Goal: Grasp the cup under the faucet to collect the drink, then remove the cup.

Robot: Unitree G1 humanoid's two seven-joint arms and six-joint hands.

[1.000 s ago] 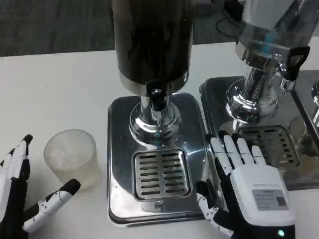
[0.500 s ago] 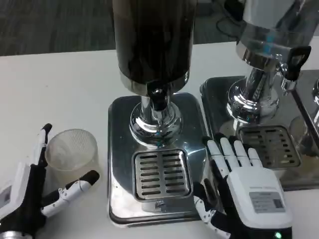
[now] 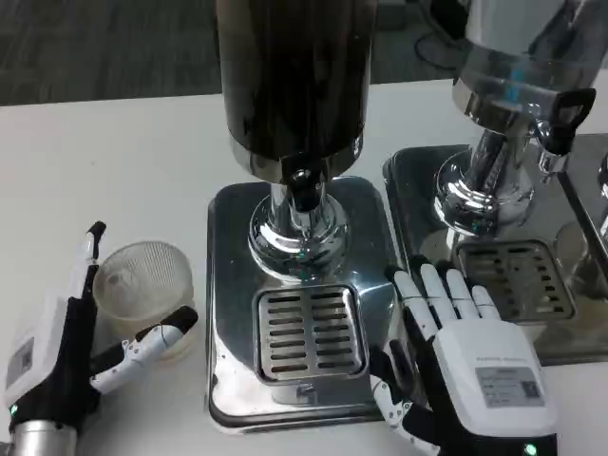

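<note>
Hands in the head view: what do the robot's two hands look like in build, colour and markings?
The left hand has a white back plate with a small grey label, black palm parts and white fingers with black tips; a silver forearm cuff shows below it. The right hand has a broad white back with a grey printed label, white fingers over black and a small green light near the wrist.

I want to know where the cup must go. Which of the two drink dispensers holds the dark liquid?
The middle dispenser with the dark tank holds it, above the slotted drip grate. The right dispenser with the clear tank looks pale.
</note>
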